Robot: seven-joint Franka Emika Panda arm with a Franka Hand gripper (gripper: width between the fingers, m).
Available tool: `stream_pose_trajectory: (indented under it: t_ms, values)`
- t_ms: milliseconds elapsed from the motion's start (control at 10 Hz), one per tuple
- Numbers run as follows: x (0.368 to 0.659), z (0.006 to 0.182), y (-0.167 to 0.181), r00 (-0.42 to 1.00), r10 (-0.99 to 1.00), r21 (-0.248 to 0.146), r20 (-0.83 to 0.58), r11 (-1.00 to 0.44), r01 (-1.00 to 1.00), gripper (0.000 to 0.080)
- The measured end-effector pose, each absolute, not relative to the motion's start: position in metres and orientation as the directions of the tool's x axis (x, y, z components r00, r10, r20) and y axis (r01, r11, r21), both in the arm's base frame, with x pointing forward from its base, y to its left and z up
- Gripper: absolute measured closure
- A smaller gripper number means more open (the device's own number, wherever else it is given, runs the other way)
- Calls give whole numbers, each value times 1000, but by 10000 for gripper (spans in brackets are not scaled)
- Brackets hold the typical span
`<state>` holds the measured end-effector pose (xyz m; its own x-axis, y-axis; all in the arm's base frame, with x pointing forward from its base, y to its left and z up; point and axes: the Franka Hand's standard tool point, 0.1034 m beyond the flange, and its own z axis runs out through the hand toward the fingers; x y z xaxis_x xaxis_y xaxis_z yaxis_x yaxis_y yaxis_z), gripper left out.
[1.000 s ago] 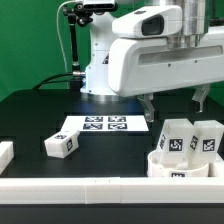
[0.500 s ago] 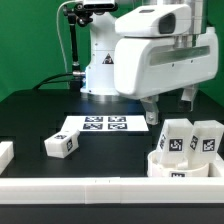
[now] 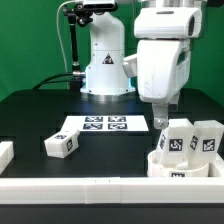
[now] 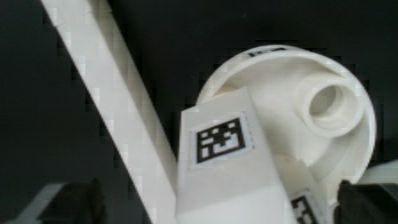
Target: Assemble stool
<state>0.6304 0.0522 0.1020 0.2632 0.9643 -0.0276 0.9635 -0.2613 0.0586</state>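
Note:
The round white seat (image 3: 178, 167) lies at the exterior view's lower right, with two tagged legs (image 3: 178, 141) (image 3: 207, 140) standing on it. A third leg (image 3: 62, 145) lies alone on the black table to the exterior view's left. My gripper (image 3: 160, 121) hangs just above and behind the standing legs. In the wrist view the seat (image 4: 306, 100) with its round socket and a tagged leg (image 4: 219, 141) lie below my gripper (image 4: 222, 212). Its dark fingertips (image 4: 79, 206) are spread wide, holding nothing.
The marker board (image 3: 100, 125) lies on the table's middle. A long white border bar (image 3: 100, 190) runs along the front edge and crosses the wrist view (image 4: 111, 110). A short white bar (image 3: 5, 152) sits at the exterior view's left. The robot base (image 3: 105, 70) stands behind.
The wrist has turned, so its housing now shows narrow instead of broad. The gripper has stayed at the same height, near the standing legs. No part has moved.

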Motion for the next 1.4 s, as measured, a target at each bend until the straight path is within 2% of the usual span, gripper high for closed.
stream_pose_trajectory:
  t_ms: [400,800,1000,1100,1400]
  values:
    - [630,94,55,30,995,47,-96,-26,999,151]
    - [627,88,62,78,993,43,-92,-74,996,151]
    - [627,88,60,81,992,42,-92,-78,996,412]
    - [627,88,60,83,992,42,-92,-79,996,462]
    - [627,88,58,129,987,46,-91,-126,991,462]
